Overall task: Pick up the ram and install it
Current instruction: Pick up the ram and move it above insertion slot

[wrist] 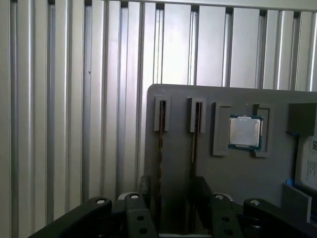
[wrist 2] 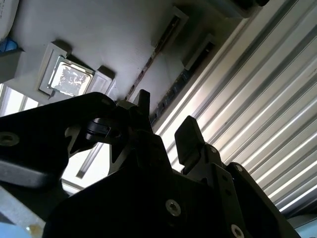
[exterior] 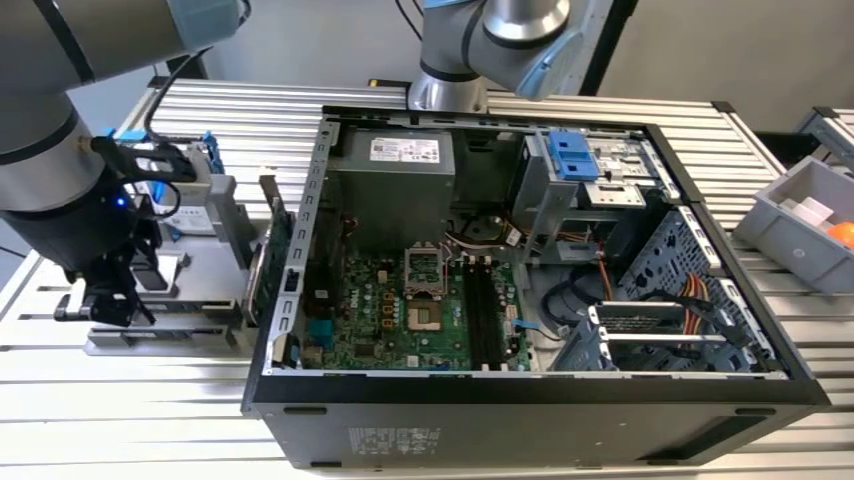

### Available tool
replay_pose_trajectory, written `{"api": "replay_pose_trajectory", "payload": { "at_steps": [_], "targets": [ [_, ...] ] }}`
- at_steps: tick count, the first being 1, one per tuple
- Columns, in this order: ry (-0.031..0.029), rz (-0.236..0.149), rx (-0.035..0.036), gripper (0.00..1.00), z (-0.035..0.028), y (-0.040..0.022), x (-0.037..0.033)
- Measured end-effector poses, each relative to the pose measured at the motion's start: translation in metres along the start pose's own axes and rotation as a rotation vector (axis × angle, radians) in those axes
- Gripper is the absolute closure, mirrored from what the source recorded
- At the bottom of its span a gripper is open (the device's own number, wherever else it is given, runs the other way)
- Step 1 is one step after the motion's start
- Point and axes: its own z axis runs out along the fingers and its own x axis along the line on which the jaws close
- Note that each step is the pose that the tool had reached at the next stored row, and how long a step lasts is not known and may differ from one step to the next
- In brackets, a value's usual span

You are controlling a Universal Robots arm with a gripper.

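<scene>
claw open over the ram in its holder

claw (wrist: 171, 198) hangs with its two dark fingers (wrist: 141, 198) spread apart and nothing held between them. in the first wrist view it sits just above a flat grey holder (wrist: 178, 99) that lies on the ribbed metal tabletop (wrist: 74, 99). the ram (wrist: 160, 153) stands on edge in a narrow slot of that holder, a thin dark line running toward the gap between the fingers. whether a finger touches it cannot be told. a second stick (wrist: 194, 144) stands in the neighbouring slot, just beside the first. a square processor chip (wrist: 244, 131) lies in a recess further along the holder.

in the exterior view the arm (exterior: 54, 150) stands at the exterior view's left, with the claw low over the holder. the open computer case (exterior: 534, 400) lies beside the holder on the tabletop. inside it, the green motherboard (exterior: 400, 310) and its long black slots (exterior: 483, 310) are well apart from the ram.
</scene>
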Motion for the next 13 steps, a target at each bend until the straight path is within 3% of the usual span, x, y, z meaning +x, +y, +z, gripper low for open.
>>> {"api": "replay_pose_trajectory", "payload": {
  "at_steps": [4,13],
  "targets": [
    [-0.0001,0.001,0.0001,0.00,0.0041,-0.0001,0.0049],
    [-0.0001,0.019,-0.0003,0.00,0.0170,-0.0010,0.0057]
  ]
}}
